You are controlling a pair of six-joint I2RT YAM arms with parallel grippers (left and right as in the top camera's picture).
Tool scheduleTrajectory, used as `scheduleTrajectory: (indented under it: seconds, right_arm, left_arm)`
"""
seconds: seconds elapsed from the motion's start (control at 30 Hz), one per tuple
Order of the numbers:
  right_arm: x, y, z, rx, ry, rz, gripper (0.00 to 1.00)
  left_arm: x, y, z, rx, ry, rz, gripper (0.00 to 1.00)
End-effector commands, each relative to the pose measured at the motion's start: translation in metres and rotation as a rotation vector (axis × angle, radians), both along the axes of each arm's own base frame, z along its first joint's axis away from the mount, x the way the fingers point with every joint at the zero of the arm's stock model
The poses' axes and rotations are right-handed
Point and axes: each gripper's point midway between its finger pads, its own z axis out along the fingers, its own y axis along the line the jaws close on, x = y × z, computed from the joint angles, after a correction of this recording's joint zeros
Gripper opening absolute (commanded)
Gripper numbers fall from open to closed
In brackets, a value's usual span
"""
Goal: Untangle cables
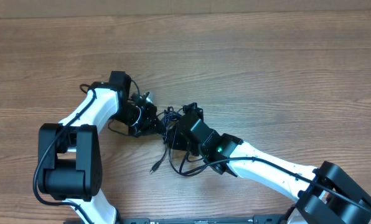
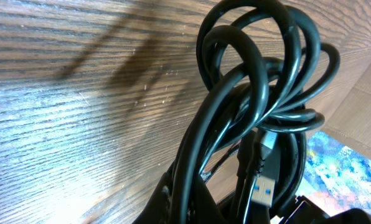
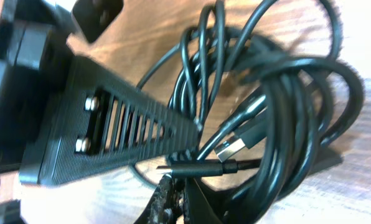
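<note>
The cables (image 1: 167,116) are a knot of thin black cords in mid-table, squeezed between my two grippers. One loop (image 1: 187,167) and a loose plug end (image 1: 154,167) trail toward the front. My left gripper (image 1: 149,121) is shut on strands of the bundle (image 2: 260,74). A silvery USB plug with a blue insert (image 2: 264,186) hangs beside its fingers (image 2: 173,202). My right gripper (image 3: 182,186) is shut at the edge of the coil (image 3: 285,112), apparently pinching a strand. A silvery plug (image 3: 232,148) and a small black plug (image 3: 195,168) lie just past its tips.
The ribbed black finger (image 3: 129,127) of my left gripper crosses the right wrist view, close against the right fingertips. Bare wooden table (image 1: 266,68) lies all round the tangle. Thicker black arm wires (image 1: 67,134) run along the white arms.
</note>
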Motion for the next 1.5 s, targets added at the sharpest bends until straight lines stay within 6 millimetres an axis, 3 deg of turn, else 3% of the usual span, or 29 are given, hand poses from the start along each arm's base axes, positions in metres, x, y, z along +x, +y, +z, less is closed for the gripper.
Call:
scheduleTrajectory:
  seconds: [0.0,0.17,0.33,0.37,0.43,0.5,0.57,0.7,0.73,0.77,0.83,0.87,0.97,1.1,1.17,1.23,1.43,1.47]
  right_arm:
    - [0.020,-0.012,0.007,-0.039,-0.076,-0.095,0.04]
    - [0.018,-0.022,-0.013,-0.095,-0.032,-0.133,0.04]
    - [0.024,-0.034,-0.015,-0.116,-0.025,-0.184,0.04]
    - [0.029,-0.044,-0.010,-0.114,-0.016,-0.203,0.08]
    - [0.034,-0.057,0.006,-0.060,0.027,-0.204,0.12]
    - [0.036,-0.062,0.031,0.039,0.043,-0.099,0.15]
    - [0.035,-0.067,0.037,0.106,0.100,-0.064,0.21]
    - [0.016,-0.089,0.013,0.009,0.206,-0.043,0.47]
    - [-0.002,-0.090,0.003,-0.046,0.250,-0.005,0.50]
    - [-0.007,-0.107,-0.008,-0.120,0.292,-0.069,0.50]
    - [0.001,-0.136,-0.016,-0.200,0.306,-0.192,0.50]
    - [0.005,-0.141,-0.016,-0.193,0.309,-0.211,0.53]
    - [0.007,-0.123,-0.006,-0.086,0.302,-0.110,0.60]
    - [0.008,-0.112,0.001,-0.045,0.271,-0.033,0.69]
    - [0.006,-0.079,0.027,0.120,0.215,0.132,0.70]
    - [0.004,-0.068,0.038,0.189,0.205,0.186,0.70]
    - [-0.015,-0.062,0.042,0.240,0.281,0.246,0.71]
    - [-0.018,-0.059,0.045,0.265,0.291,0.269,0.65]
  left_arm:
    - [0.003,-0.009,0.008,-0.059,-0.016,-0.022,0.04]
    - [0.002,-0.012,0.011,-0.088,-0.037,-0.049,0.04]
    - [0.008,-0.014,0.014,-0.124,-0.141,-0.123,0.04]
    - [0.015,-0.004,0.002,-0.046,-0.243,-0.206,0.04]
    - [0.014,0.003,-0.003,0.003,-0.220,-0.193,0.04]
    - [0.015,0.005,-0.003,0.000,-0.218,-0.187,0.04]
    - [0.014,0.000,0.001,-0.038,-0.242,-0.211,0.04]
    - [0.010,-0.015,0.017,-0.178,-0.317,-0.279,0.04]
    - [0.006,-0.024,0.029,-0.273,-0.367,-0.316,0.04]
    - [0.002,-0.030,0.040,-0.356,-0.413,-0.347,0.04]
    - [0.000,-0.033,0.045,-0.388,-0.431,-0.358,0.04]
    - [-0.002,-0.034,0.048,-0.415,-0.447,-0.369,0.04]
    - [-0.008,-0.040,0.061,-0.499,-0.501,-0.394,0.04]
    - [-0.009,-0.040,0.062,-0.503,-0.500,-0.394,0.04]
    - [-0.008,-0.039,0.062,-0.502,-0.500,-0.393,0.04]
    - [-0.008,-0.039,0.062,-0.502,-0.500,-0.393,0.04]
    - [-0.007,-0.038,0.057,-0.476,-0.503,-0.403,0.05]
    - [-0.007,-0.038,0.057,-0.476,-0.503,-0.404,0.05]
